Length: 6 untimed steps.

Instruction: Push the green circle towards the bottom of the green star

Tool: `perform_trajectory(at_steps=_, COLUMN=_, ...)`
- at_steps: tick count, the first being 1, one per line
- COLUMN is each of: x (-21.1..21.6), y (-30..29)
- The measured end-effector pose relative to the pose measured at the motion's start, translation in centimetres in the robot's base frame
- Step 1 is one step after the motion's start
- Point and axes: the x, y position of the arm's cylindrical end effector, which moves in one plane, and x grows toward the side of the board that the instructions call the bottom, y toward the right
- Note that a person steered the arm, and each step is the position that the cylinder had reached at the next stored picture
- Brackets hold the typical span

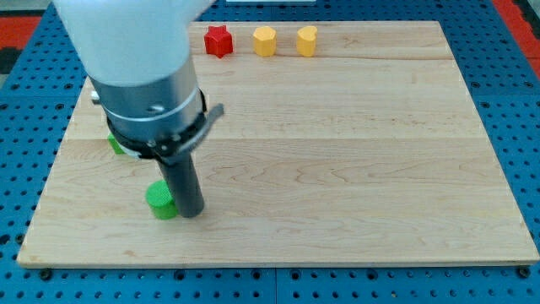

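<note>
The green circle [159,201] lies on the wooden board near the view's bottom left. My tip [191,211] stands right beside it, touching its right side. A second green block [116,143], most likely the green star, peeks out at the view's left, mostly hidden behind the arm's body; its shape cannot be made out. It lies above and left of the green circle.
A red star-like block [218,40], a yellow hexagon block [265,40] and a yellow heart-like block [306,40] sit in a row along the board's top edge. The arm's large white and grey body [139,67] covers the board's upper left.
</note>
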Motion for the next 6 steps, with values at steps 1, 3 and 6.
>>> perform_trajectory(at_steps=1, x=2.6, y=-0.2)
perform_trajectory(at_steps=3, x=1.8, y=-3.5)
perform_trajectory(at_steps=6, x=-3.2, y=1.4)
